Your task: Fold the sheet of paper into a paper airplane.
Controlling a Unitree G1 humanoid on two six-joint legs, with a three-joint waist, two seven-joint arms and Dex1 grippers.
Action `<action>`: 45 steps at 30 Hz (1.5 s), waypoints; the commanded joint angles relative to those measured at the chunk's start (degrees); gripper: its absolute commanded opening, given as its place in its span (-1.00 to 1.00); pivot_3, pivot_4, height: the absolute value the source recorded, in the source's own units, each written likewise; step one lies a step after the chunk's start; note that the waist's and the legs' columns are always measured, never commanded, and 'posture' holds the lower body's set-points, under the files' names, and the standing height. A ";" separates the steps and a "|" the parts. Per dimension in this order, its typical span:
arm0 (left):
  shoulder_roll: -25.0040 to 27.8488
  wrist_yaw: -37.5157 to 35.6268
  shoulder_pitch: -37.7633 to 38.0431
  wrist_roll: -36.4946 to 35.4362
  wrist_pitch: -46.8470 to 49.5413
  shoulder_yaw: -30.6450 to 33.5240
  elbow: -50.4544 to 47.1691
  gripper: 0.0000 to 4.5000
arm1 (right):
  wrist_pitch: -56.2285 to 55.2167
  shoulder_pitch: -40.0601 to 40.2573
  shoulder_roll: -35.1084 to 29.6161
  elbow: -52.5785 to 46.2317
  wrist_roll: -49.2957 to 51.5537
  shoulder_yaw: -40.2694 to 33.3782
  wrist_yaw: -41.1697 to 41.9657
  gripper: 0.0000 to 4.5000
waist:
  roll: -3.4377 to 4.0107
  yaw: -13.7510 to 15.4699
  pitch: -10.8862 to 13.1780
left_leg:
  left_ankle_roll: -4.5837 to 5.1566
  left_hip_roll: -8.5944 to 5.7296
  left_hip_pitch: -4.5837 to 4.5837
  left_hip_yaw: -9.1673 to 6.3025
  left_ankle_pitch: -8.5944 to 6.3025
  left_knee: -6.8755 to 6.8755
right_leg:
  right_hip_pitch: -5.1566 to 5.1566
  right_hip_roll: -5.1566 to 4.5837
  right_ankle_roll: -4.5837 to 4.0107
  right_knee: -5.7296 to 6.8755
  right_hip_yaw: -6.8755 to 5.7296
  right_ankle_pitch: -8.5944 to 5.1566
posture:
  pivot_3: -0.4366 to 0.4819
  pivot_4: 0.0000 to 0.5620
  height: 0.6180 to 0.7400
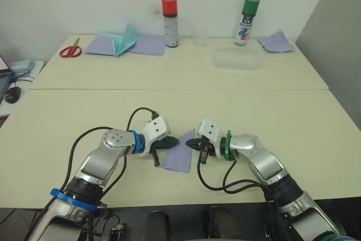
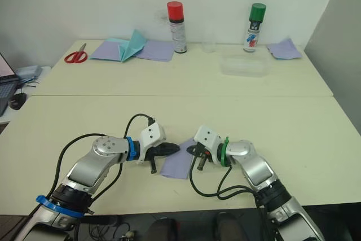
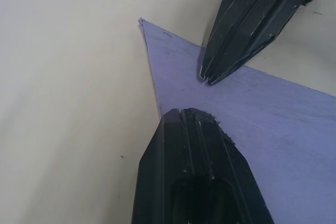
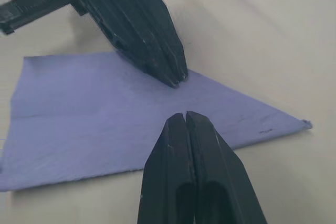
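Near the table's (image 1: 271, 156) front edge the sheet of paper (image 1: 180, 155) lies flat, tapering to a point. Left gripper (image 3: 181, 113) and right gripper (image 4: 185, 115), tips pressed together, bear down on it, seemingly flattening a crease; next fold needs a lifted edge.

Lavender paper (image 1: 181, 152) on a cream table (image 1: 271, 111), black grippers, left (image 1: 172, 141) and right (image 1: 192, 144); beyond, red scissors (image 1: 70, 49), teal paper (image 1: 127, 39), red-capped can (image 1: 170, 21), green-capped can (image 1: 247, 20).
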 commanded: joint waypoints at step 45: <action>-0.60 -0.67 2.80 3.92 0.39 -2.20 2.28 -0.99 | -9.63 -6.03 6.21 15.43 -0.57 -10.90 -11.65 -1.00 | 0.10 0.34 -0.02 | 0.00 -0.02 0.02 0.05 0.00 -0.01 | 0.04 0.00 0.03 0.00 0.03 0.02 | -0.05 -0.47 1.00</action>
